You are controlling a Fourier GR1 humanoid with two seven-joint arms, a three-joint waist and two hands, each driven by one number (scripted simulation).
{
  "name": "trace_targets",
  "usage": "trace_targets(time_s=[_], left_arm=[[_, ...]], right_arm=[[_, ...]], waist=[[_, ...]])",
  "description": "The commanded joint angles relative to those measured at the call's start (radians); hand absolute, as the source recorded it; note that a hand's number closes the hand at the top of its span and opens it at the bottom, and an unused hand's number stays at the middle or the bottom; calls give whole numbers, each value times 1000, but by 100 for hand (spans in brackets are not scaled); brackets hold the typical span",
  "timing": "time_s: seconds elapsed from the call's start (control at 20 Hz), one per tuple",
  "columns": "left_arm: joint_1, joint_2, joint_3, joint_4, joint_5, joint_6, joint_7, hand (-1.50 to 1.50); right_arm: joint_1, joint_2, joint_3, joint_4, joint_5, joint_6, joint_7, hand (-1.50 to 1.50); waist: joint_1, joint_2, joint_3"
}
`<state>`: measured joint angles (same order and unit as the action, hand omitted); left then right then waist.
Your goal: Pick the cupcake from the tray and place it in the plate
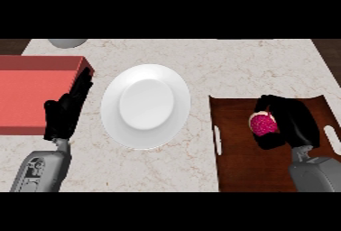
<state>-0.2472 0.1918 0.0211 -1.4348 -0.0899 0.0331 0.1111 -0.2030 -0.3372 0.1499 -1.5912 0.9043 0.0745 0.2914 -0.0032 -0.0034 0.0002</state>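
A cupcake [264, 125] with pink frosting sits over the dark brown tray [240, 158] at the right. My right hand [293, 122] is curled round it, fingers above and thumb below, hiding its right side. Whether it rests on the tray or is lifted I cannot tell. The white plate [146, 105] lies in the middle of the counter, with nothing on it. At the left, my left hand [65, 110] is open, fingers straight, beside the plate's left rim.
A red box [36, 92] fills the left side, right beside my left hand. A grey rounded object [66, 42] shows at the top left edge. The tray has white slot handles [217, 140] on its left and right edges.
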Motion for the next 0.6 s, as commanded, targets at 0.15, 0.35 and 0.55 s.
trace_targets(time_s=[0.15, 0.35, 0.55], left_arm=[[-13, -27, -10, 3, -15, 19, 7, 0], [-5, -8, -6, -29, -3, -10, 40, 0], [19, -19, -11, -42, -14, -1, 10, 0]], right_arm=[[-30, 61, 20, -171, -15, -97, -81, 150], [-162, 106, 49, -211, -40, -23, -53, 150], [-270, 257, 141, -173, -20, 26, 83, 150]], waist=[[0, 2, 0], [8, 2, 0], [17, 2, -1]])
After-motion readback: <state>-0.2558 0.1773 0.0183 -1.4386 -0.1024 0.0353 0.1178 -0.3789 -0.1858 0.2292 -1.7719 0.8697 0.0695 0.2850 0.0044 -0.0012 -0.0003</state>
